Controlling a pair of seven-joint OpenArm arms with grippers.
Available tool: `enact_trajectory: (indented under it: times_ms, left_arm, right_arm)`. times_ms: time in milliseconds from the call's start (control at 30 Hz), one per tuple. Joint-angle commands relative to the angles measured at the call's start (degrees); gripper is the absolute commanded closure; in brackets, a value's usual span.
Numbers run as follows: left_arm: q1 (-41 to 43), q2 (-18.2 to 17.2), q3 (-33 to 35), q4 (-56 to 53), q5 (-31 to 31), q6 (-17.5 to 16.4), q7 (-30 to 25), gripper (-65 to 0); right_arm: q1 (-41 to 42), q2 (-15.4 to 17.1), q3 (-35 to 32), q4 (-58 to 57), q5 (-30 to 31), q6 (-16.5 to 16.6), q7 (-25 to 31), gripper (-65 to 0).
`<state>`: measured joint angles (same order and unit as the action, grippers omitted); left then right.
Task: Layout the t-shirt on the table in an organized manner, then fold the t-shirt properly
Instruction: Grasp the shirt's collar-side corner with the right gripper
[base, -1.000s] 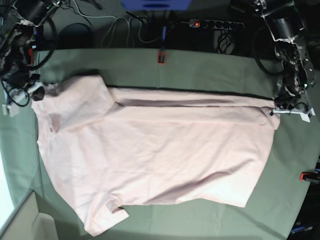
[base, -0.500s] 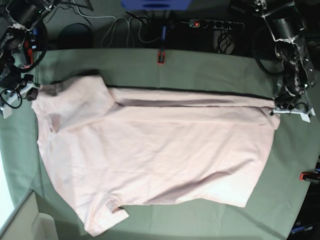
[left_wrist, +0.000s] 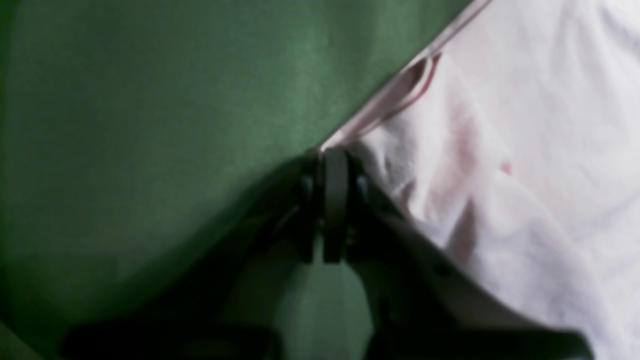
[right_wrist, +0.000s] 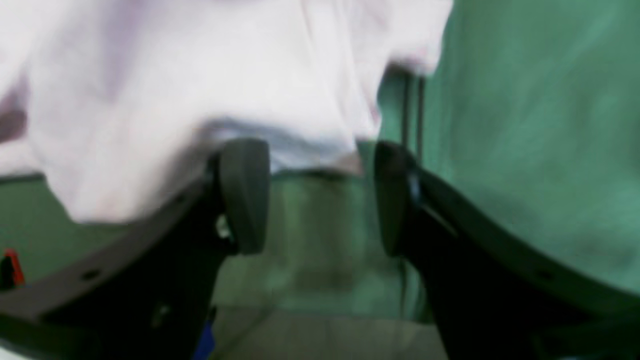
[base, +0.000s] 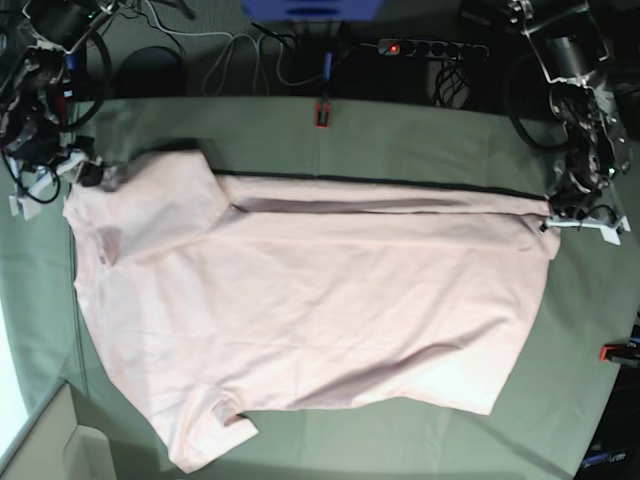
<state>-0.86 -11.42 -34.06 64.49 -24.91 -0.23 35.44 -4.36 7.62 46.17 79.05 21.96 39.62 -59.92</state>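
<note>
Black right gripper (right_wrist: 320, 200) with two rounded dark pads (right_wrist: 245, 195) on curved black finger arms with small screw holes, blurred black left gripper (left_wrist: 334, 200) with narrow pads, both arms dark metal looped with black cables, white tips apparently at each wrist

T-shirt (base: 310, 310): plain pale pink, no print showing. Worktop (base: 420, 135): grey-green cloth, red clamp (base: 322, 113) at far edge. Pincer pads (right_wrist: 245, 195): black.

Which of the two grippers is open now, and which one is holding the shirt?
The right gripper is open, nothing between its fingers. The left gripper is shut on the t-shirt corner.
</note>
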Motion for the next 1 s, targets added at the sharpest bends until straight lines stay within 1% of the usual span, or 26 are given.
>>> enact_trajectory:
  times_ms: [0,67,133,200,300,567,700,767,833,967]
  left_arm:
    - [-0.7,-0.6,-0.1,0.8,0.1,-0.1,-0.1,0.0]
    - [-0.7,-0.6,-0.1,0.8,0.1,-0.1,-0.1,0.0]
    - [-0.7,-0.6,-0.1,0.8,0.1,-0.1,-0.1,0.0]
    - [-0.7,-0.6,-0.1,0.8,0.1,-0.1,-0.1,0.0]
    - [-0.7,-0.6,-0.1,0.8,0.1,-0.1,-0.1,0.0]
    - [-0.8,-0.6,-0.1,0.8,0.1,-0.1,-0.1,0.0]
    - [-0.8,-0.6,-0.1,0.8,0.1,-0.1,-0.1,0.0]
    - [-0.8,-0.6,-0.2,0.8,0.0,-0.1,-0.1,0.0]
    - [-0.8,-0.6,-0.2,0.9,0.0,-0.1,-0.1,0.0]
    - [-0.8,-0.6,-0.2,0.9,0.0,-0.1,-0.1,0.0]
  right_arm:
    - [0.4,1.0,0.2,0.0,0.9,0.4,0.6,-33.5]
    - [0.4,1.0,0.2,-0.3,1.0,0.4,0.7,-31.5]
    - [0.4,1.0,0.2,-0.2,1.2,0.4,0.7,-26.5]
    - [0.6,1.0,0.2,-0.2,1.3,0.4,0.8,-18.0]
    - [1.9,1.0,0.2,-0.4,1.3,0.4,2.0,-0.5]
    - [3.0,1.2,0.2,1.0,1.3,0.4,1.8,0.0]
    - [2.6,0.8,0.2,8.0,1.3,0.4,1.4,0.0]
    - [2.8,-0.2,0.2,11.2,1.3,0.4,-0.1,0.0]
    - [3.4,-0.4,0.1,13.0,1.3,0.4,-1.3,0.0]
    - [7.4,-0.4,-3.9,13.5,1.3,0.4,-3.4,0.0]
